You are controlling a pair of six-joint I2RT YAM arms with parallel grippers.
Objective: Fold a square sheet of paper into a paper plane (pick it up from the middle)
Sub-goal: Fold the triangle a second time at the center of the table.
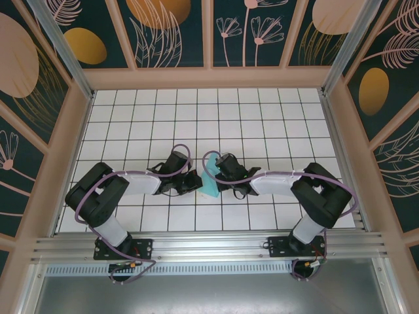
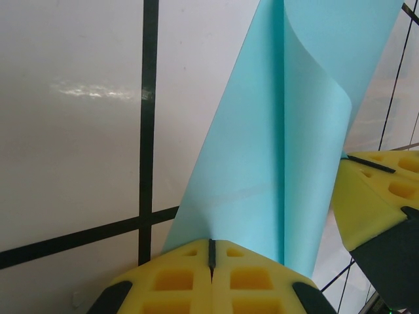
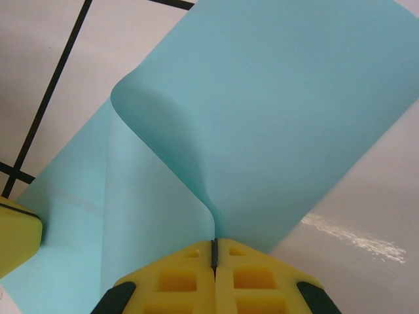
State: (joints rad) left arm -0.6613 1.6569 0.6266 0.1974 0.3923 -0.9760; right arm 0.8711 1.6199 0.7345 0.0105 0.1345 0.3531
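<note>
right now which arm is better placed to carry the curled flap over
Probably right: the right end effector is shut on the paper where it curls over; the left end effector pinches a flatter edge.

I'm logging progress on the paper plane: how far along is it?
Done: the sheet is grasped. In hand: the left pincer and right pincer are each shut on it, curling it into a soft bend with no sharp crease. Left: pressing that first fold and all later ones; no pointed plane shape yet.
</note>
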